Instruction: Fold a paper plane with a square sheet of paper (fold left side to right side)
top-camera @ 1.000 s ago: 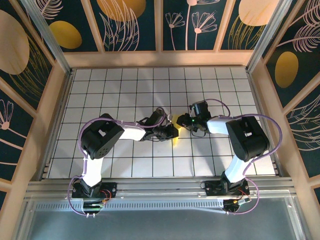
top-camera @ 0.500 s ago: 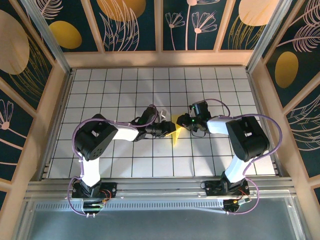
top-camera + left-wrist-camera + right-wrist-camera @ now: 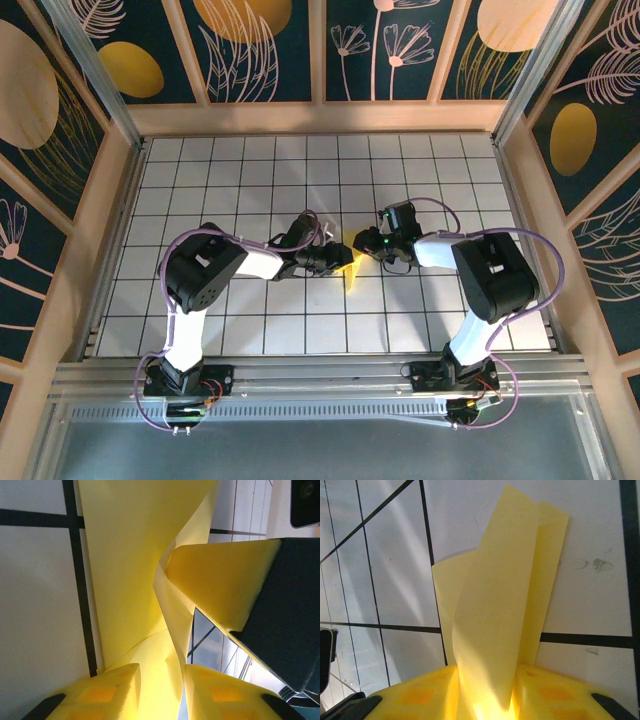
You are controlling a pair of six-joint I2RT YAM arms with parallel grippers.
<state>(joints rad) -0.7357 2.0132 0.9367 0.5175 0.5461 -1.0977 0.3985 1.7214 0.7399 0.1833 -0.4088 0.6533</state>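
The square sheet of paper is thin and yellow, folded into a long narrow layered shape at the table's centre. Both grippers meet over it. My left gripper comes in from the left. In the left wrist view a raised flap of the paper runs between its yellow fingers, which stand a little apart and do not pinch it; my left gripper is open. My right gripper comes from the right. In its wrist view my right gripper is part open around the paper, whose layers rise from between its pads.
The white gridded table is boxed in by wooden walls on the left, right and back. A metal rail with both arm bases runs along the near edge. Open tiles lie all around the centre.
My left gripper's jaws have widened from a tighter hold, and more of the yellow paper shows beside it. The left arm's elbow has shifted. The right arm has stayed still.
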